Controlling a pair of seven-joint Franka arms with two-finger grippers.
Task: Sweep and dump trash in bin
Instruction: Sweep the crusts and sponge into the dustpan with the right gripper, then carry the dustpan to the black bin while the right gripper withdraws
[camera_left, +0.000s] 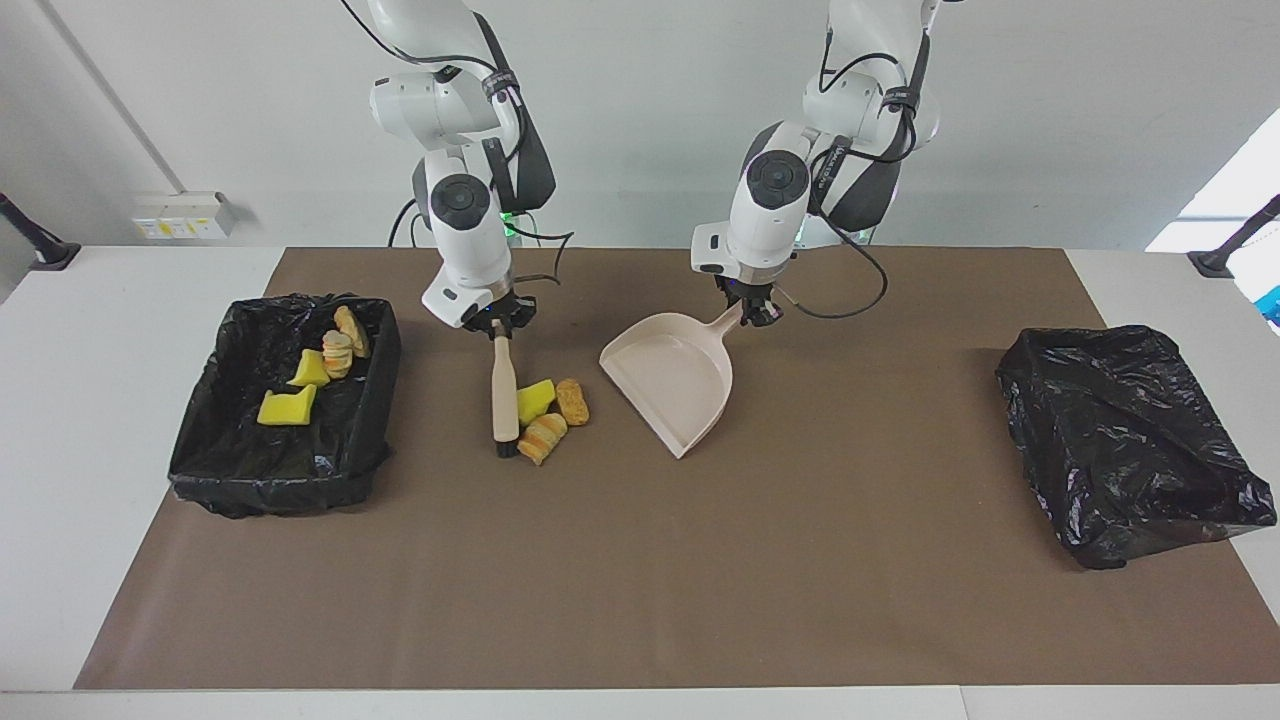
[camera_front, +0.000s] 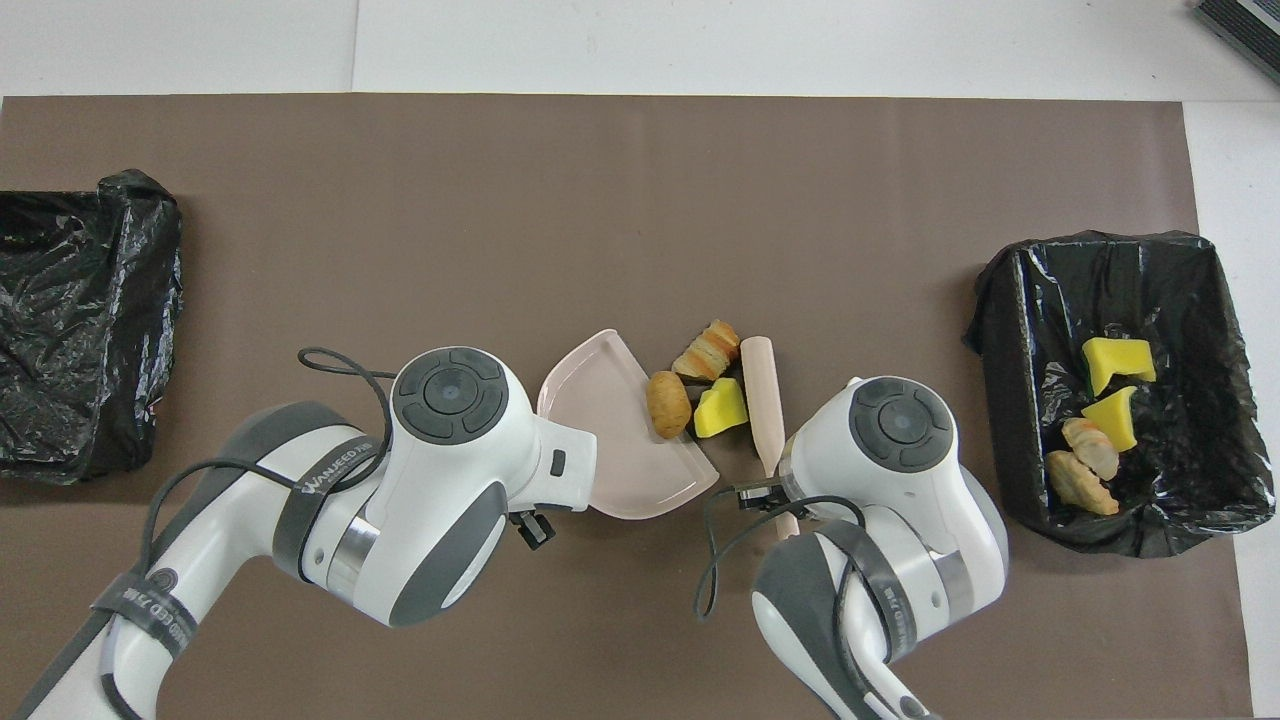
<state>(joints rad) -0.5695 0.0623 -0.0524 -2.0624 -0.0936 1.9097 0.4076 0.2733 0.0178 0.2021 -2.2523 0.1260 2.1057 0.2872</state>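
Two black-lined bins sit on a brown mat (camera_left: 640, 560), one at each end of the table. The crumpled bin (camera_left: 1130, 440) at the left arm's end shows nothing inside. The open bin (camera_left: 285, 400) at the right arm's end holds four scraps (camera_left: 310, 375): two yellow sponge pieces and two striped bread-like lumps. Toward the left arm's end from that open bin, the right gripper (camera_left: 497, 325) is clamped on a beige brush (camera_left: 505, 395), its head on the mat. Three loose scraps (camera_left: 552, 408) lie against the brush. Just beside them, the left gripper (camera_left: 752, 312) grips the handle of a beige dustpan (camera_left: 672, 385), its pan empty.
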